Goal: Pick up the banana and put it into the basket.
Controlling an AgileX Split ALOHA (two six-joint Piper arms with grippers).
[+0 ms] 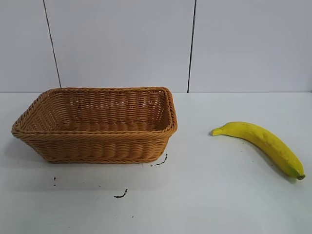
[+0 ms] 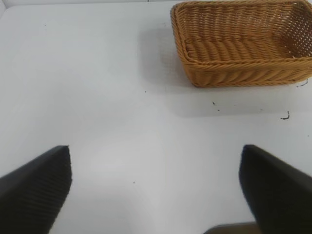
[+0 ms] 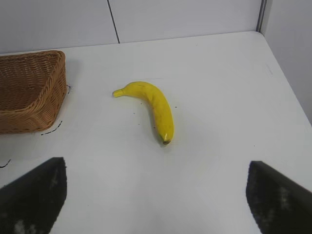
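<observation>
Yellow banana (image 1: 261,142) lying flat, well apart from empty wicker basket (image 1: 97,146)

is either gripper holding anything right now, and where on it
Nothing is held. Both the left gripper and right gripper are open over bare table; the banana lies beside the basket.

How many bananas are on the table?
1. The banana lies on the white table, apart from the basket, at its right in the exterior view; nothing hidden.

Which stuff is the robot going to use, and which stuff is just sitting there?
For the job:
banana, lying on the table
basket, nothing in it
right claw, open, nearest the banana

Just there:
black marks on the table
left claw, open
</observation>
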